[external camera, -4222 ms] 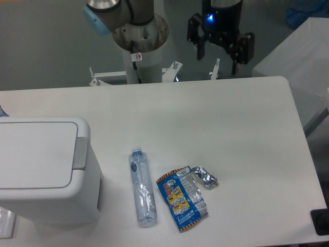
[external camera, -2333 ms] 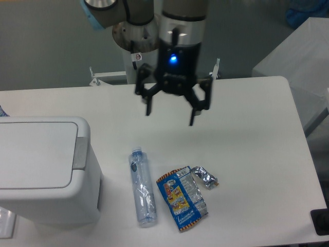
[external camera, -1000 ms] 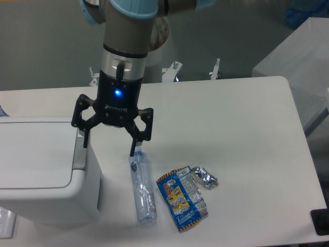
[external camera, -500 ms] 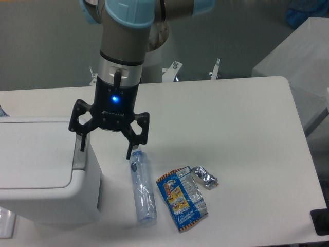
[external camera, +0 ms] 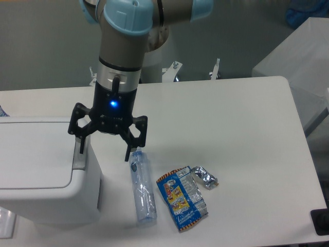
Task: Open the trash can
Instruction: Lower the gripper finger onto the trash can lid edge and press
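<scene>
Tool [external camera: 105, 146] swung from counter's far right edge to trash can [external camera: 43, 172] at left of camera view; fingers spread, empty, one tip over grey push tab [external camera: 78, 153]. Lid still shut; press next, I judge.

single fixed camera, high, facing table [external camera: 247, 118]

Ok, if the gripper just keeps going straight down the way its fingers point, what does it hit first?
Probably the trash can: the open gripper has one fingertip over the grey push tab. The other fingertip hangs near the bottle cap. Heights are hard to judge from this view.
</scene>
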You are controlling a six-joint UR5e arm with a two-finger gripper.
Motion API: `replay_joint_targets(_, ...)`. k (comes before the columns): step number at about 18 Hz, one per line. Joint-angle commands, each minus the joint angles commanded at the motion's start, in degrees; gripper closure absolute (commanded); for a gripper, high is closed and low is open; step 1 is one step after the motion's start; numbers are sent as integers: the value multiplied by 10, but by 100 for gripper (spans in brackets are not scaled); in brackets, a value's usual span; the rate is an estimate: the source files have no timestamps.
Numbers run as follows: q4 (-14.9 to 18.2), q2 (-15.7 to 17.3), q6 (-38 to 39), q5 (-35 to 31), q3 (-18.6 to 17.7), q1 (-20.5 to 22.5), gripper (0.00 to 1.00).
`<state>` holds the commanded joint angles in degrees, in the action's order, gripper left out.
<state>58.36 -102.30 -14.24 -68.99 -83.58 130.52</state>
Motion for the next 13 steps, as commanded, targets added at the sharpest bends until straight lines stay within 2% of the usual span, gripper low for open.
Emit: replay_joint_targets(13, -1, -1, 0, 0, -10, -1, 0)
